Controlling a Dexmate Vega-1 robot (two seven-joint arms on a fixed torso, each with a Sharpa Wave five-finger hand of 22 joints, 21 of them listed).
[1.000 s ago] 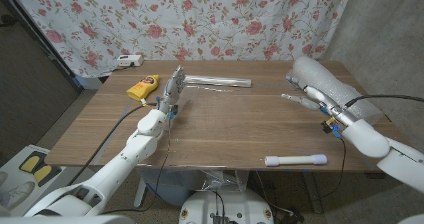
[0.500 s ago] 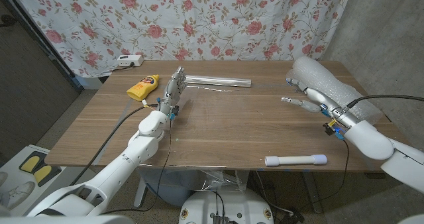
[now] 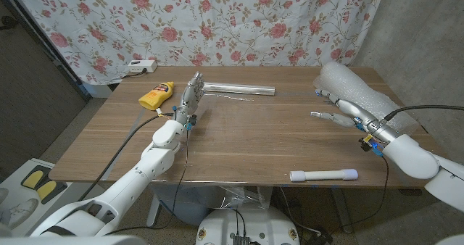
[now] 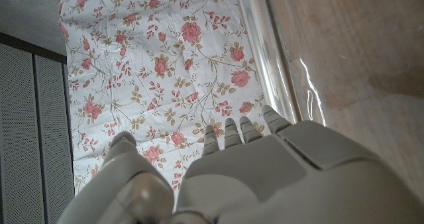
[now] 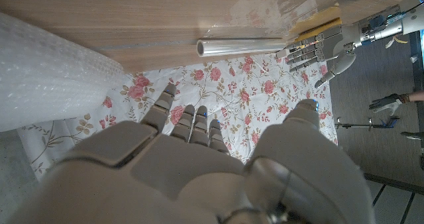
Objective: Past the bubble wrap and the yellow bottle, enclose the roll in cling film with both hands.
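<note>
Hands stood raised over the brown wooden counter [image 3: 239, 140] in the head view, neither one holding anything. Taking the long shiny tube of cling film [image 3: 235, 90] near the counter's far edge as the landmark: the robot's left hand [image 3: 191, 98] stood just beside the tube's left end, fingers straight and held close together, pointing up toward it. Whether it touched the tube could not be told. A sheet of clear film [image 3: 239, 129] appeared to lie spread on the counter on the near side of the tube, showing as faint glints; its edges were hard to make out.

The right hand [image 3: 339, 109] hovered well to the right of the tube, fingers apart and empty, just beside the white roll of bubble wrap [image 3: 362, 96] that lay along the counter's right side. A yellow plastic squeeze bottle [image 3: 157, 94] lay on its side to the left of the tube, near the left hand. The small white cylindrical roll [image 3: 322, 175] to be wrapped lay well apart from the tube, at the counter's near edge toward the right.

Judging from this, the wrapping proper had not begun: the film seemed laid out and the white roll untouched. The next move probably called for the right hand to come back to the near edge and carry the roll onto the film.

Open counter lay between the tube and the white roll, giving room to move. The roll sat close to the near edge and might be knocked off.
</note>
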